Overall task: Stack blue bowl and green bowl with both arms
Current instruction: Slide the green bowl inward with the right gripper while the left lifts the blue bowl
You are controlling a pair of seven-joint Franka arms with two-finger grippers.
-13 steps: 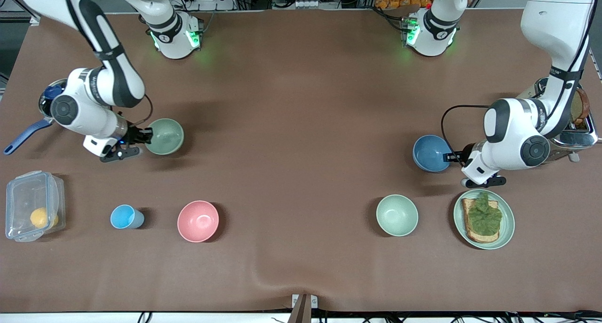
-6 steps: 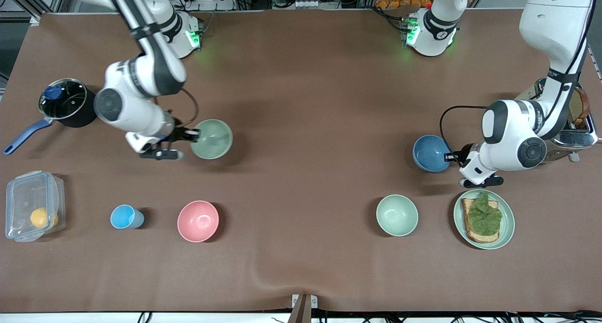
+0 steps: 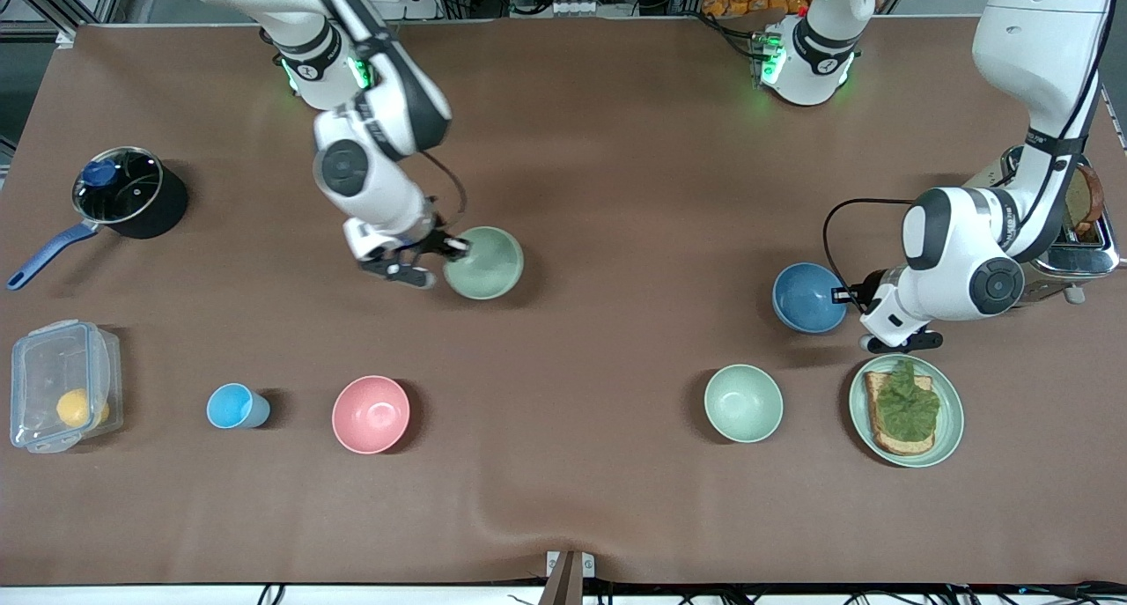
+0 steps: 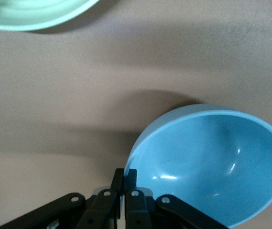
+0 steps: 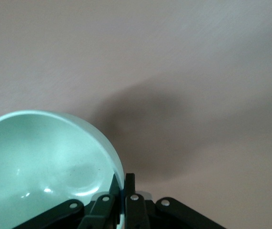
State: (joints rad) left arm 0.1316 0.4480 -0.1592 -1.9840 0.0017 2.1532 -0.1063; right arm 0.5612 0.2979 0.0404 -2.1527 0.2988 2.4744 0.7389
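Observation:
My right gripper (image 3: 451, 251) is shut on the rim of the sage-green bowl (image 3: 483, 263) and holds it over the middle of the table. In the right wrist view the gripper (image 5: 122, 179) pinches the green bowl's (image 5: 45, 162) rim, one finger inside and one outside. My left gripper (image 3: 845, 297) is shut on the rim of the blue bowl (image 3: 808, 298) toward the left arm's end of the table. In the left wrist view the gripper (image 4: 126, 174) clamps the blue bowl's (image 4: 212, 162) rim; I cannot tell whether the bowl touches the table.
A mint-green bowl (image 3: 743, 402) and a green plate (image 3: 949, 429) with toast and lettuce lie nearer the camera than the blue bowl. A toaster (image 3: 1079, 244) stands beside the left arm. A pink bowl (image 3: 371, 414), light-blue cup (image 3: 236, 406), plastic box (image 3: 62, 385) and pot (image 3: 123, 191) lie toward the right arm's end.
My right arm has carried the green bowl from its end of the table toward the middle. My left gripper and the blue bowl have barely moved.

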